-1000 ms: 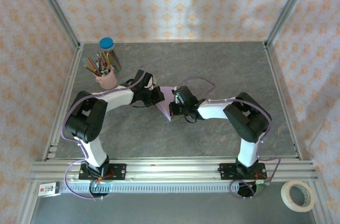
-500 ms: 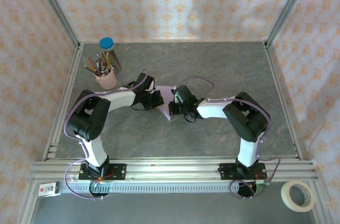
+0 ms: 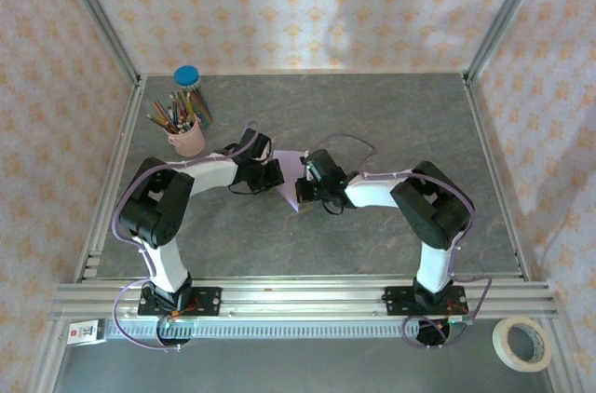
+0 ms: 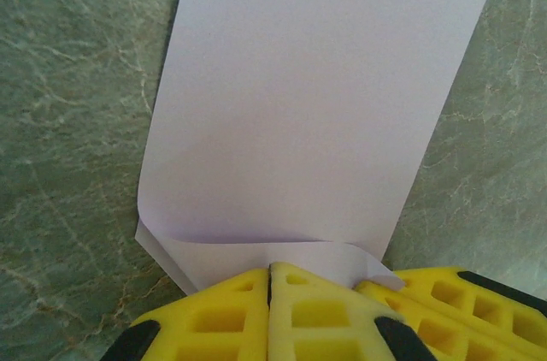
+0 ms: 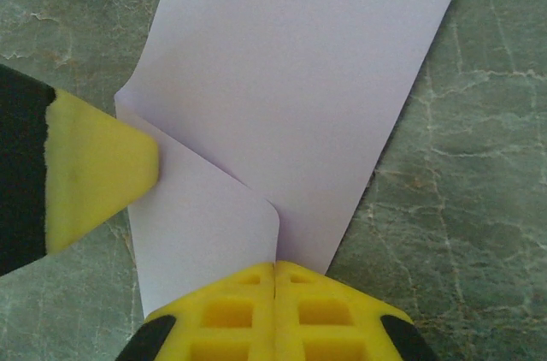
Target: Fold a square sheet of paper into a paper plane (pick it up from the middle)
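Two clenched grippers are met over a folded lilac sheet of paper (image 3: 291,168) at the middle of a grey table (image 3: 391,114).

The left gripper (image 4: 270,271) is seen from its wrist camera with its yellow fingers pressed flat together, the tips set against the near edge of the paper, where a narrow flap is curled up. The right gripper (image 5: 275,269) is likewise closed tight, its tips touching a folded-over corner of the sheet. Whether any paper is nipped between either pair of fingers cannot be told. The paper is laid flat on the table between the two arms, one pointed corner aimed toward the near edge. A pink pencil cup (image 3: 186,139) is stood well apart at the far left.
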{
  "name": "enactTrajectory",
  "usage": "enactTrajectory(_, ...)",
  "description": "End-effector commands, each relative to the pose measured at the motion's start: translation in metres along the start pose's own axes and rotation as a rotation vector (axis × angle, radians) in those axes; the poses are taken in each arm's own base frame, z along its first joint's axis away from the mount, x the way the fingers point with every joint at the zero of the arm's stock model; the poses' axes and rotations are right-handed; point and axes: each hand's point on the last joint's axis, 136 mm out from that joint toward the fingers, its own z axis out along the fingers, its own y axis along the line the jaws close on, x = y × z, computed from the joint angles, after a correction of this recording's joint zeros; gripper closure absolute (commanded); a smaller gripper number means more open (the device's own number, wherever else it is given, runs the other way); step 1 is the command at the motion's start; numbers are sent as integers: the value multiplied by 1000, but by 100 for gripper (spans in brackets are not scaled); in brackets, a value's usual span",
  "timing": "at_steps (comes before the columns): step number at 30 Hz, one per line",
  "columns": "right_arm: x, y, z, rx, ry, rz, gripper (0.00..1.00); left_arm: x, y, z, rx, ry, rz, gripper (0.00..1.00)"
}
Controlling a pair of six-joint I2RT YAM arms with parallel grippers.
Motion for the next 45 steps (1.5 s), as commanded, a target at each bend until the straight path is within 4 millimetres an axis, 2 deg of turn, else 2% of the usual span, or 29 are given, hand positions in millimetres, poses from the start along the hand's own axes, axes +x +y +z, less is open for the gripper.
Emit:
enactTrajectory(1,28,-23,8,74,105,8,96,11,17,9,-65,24,-7,93)
enactTrajectory(11,24,-19,8,59,96,13,95,13,23,12,-82,27,-14,93)
enactTrajectory(14,19,-12,5,34,83,10,93,14,29,14,-102,29,-20,93)
enactTrajectory(20,-11,7,-11,2,15,56,80,16,38,16,-136,31,-34,94)
enactTrajectory(23,-24,13,-22,-10,-27,98,68,17,39,17,-138,33,-37,94)
enactTrajectory(25,-25,14,-30,-12,-41,118,59,17,39,17,-139,33,-39,94)
enactTrajectory(27,-22,12,-37,-13,-46,140,50,16,39,17,-137,31,-39,94)
enactTrajectory(31,-10,15,-47,-37,-16,149,44,15,36,17,-129,29,-39,94)
enactTrajectory(35,2,9,-49,21,14,126,37,16,36,17,-126,32,-38,94)
enactTrajectory(41,20,15,-35,65,86,73,38,17,36,18,-123,36,-39,94)
enactTrajectory(45,26,17,-26,83,117,60,43,17,37,18,-124,38,-38,94)
